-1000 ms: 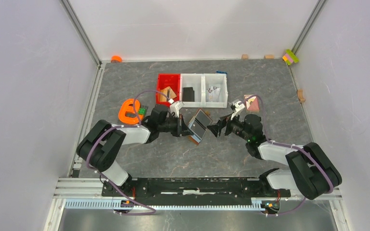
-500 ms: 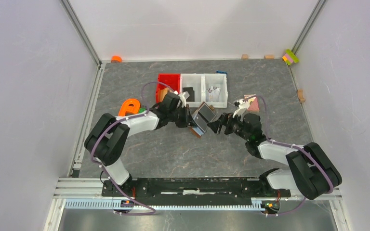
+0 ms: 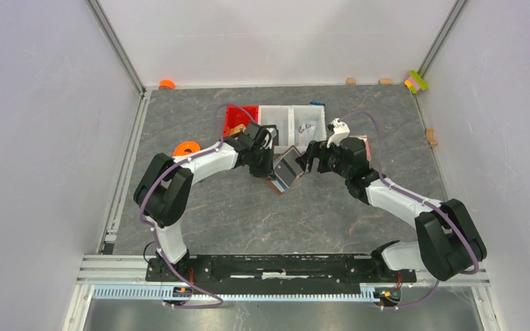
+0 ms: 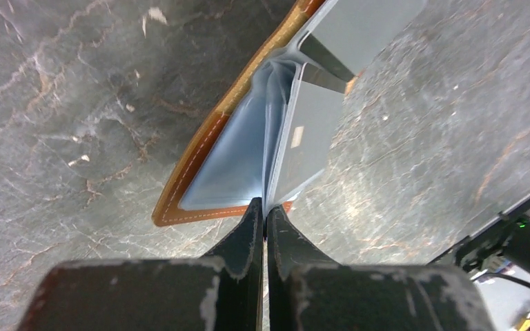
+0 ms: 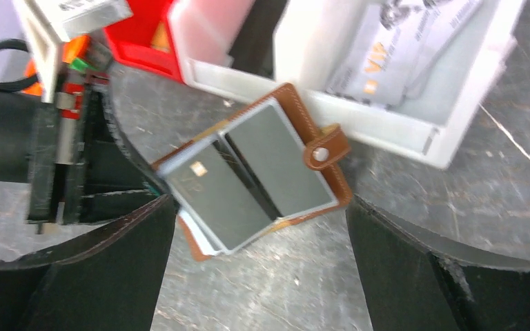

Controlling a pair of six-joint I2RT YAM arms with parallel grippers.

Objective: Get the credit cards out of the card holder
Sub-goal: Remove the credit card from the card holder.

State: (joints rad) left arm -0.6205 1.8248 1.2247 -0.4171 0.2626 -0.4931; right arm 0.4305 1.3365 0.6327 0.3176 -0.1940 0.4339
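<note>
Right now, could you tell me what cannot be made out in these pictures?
- Left wrist: wallet's far end, past the top edge.
- Right wrist: white bin's contents, blurred and cut by the top edge.
- Top: how many cards the wallet holds, too small; red bin's contents, partly behind the left arm.

Print on credit cards (image 5: 210,196) blurred; only large letters readable.

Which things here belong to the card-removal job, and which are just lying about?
Job: card holder, credit cards in it, left gripper, right gripper.
Lying about: red bin, white bins, orange piece, coloured blocks.
</note>
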